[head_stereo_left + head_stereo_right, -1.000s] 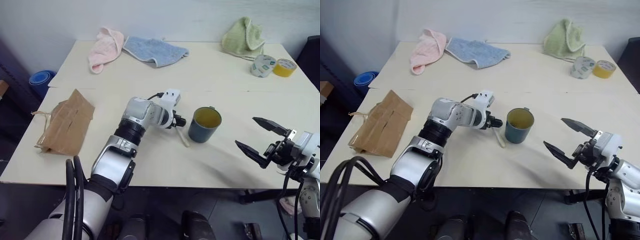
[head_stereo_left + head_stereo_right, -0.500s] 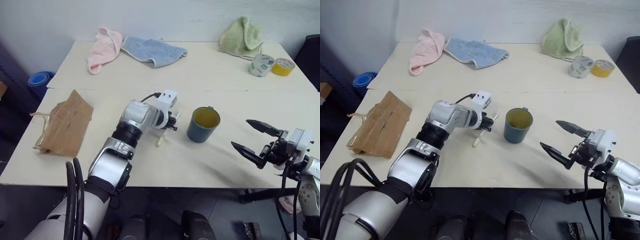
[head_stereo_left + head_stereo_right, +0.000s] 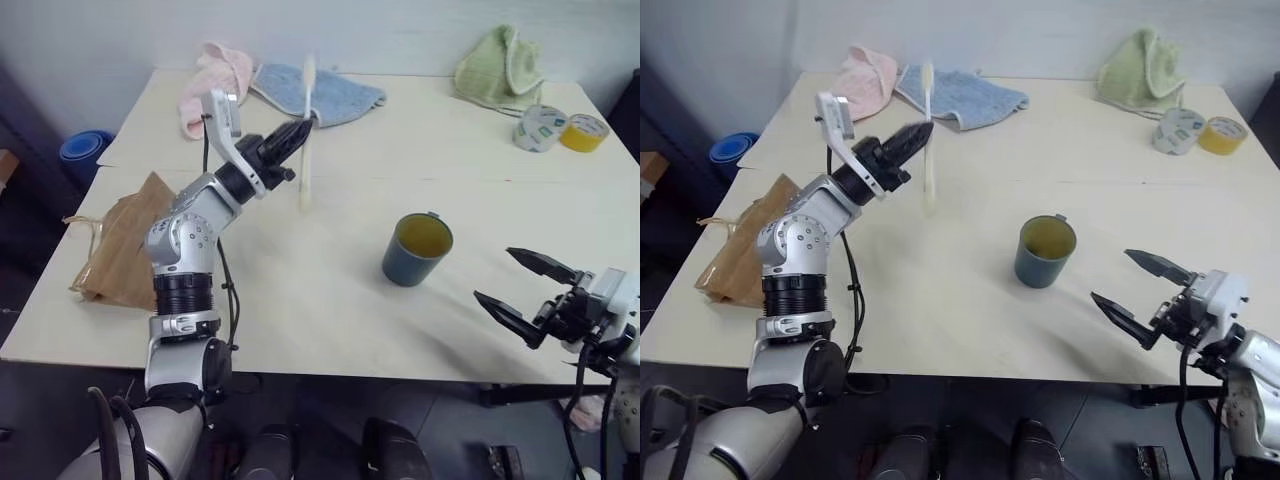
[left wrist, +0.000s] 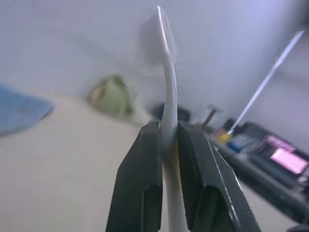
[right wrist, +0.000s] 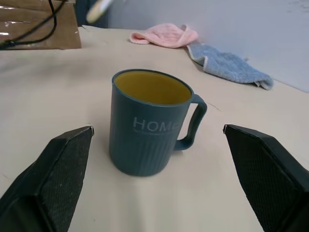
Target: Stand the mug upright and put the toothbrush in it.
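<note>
mug: upright on the worktop, yellow inside showing, nothing in it.
toothbrush: lifted off the worktop since a second ago, now held near-vertical in the air, well left of the mug.
left tool: clamped on the toothbrush shaft.
right tool: spread wide, holding nothing, beside the mug.
meaning: standing done; carry over and lower in remains.

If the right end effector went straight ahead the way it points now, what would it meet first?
Most likely the mug. It stands upright on the table, centred between the open fingers of the right end effector in the wrist view, with bare tabletop in between. Depth is hard to judge.
</note>
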